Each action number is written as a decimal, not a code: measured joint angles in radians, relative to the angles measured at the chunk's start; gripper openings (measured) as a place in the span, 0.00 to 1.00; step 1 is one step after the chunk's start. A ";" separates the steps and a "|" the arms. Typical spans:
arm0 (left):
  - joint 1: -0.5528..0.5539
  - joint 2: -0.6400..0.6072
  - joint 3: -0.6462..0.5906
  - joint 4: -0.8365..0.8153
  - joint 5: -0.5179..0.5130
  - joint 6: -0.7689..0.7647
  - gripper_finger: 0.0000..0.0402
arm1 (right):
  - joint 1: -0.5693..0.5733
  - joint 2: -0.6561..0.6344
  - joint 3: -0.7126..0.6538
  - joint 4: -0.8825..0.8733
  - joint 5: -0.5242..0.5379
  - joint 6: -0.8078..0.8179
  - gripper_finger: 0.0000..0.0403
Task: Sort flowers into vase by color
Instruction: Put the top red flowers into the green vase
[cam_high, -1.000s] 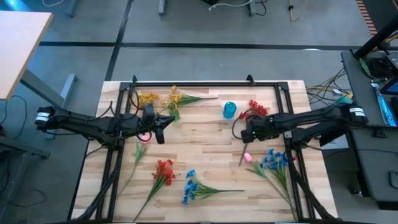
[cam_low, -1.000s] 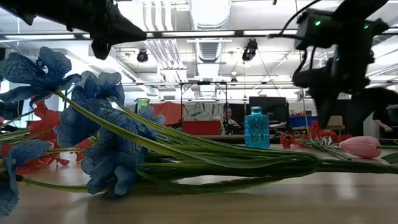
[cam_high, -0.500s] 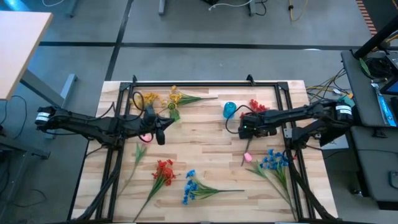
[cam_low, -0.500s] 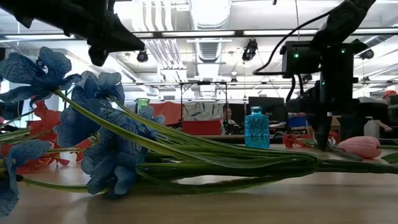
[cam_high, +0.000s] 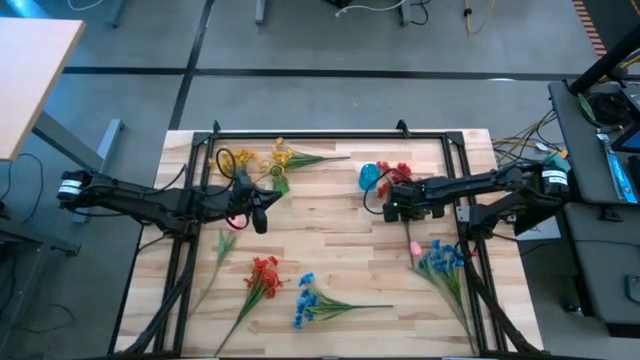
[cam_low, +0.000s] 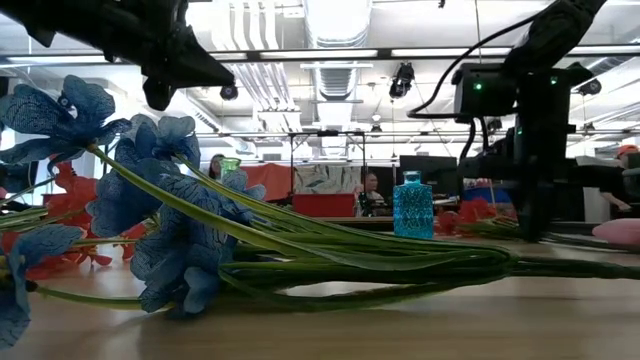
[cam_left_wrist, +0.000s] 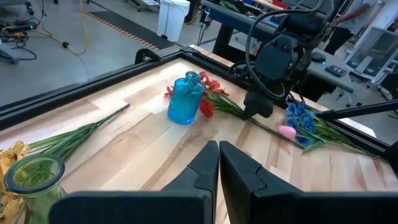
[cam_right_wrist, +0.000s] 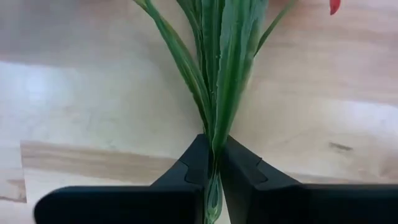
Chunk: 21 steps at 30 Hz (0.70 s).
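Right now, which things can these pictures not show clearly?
- Right wrist view: the blooms of the stem bundle in the right pincer are cut off by the edge.
- Low view: the pink bud is cut by the edge; blue flowers fill the foreground.
- High view: the left pincer hides whatever lies under it.

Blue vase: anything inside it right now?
From above the blue vase shows no stem in it. The red flower lies beside it on the table, its stem pinched in the shut right gripper. The bottom of its inside is not visible through the narrow neck.
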 joint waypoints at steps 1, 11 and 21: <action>0.000 0.000 0.000 0.000 0.000 -0.002 0.00 | 0.000 -0.011 0.000 0.001 0.005 0.002 0.06; 0.000 0.000 0.000 0.000 0.000 -0.007 0.00 | 0.000 -0.273 0.000 -0.009 0.159 -0.007 0.06; 0.000 0.000 0.000 0.017 0.000 -0.033 0.00 | 0.000 -0.539 0.000 0.252 0.388 -0.263 0.06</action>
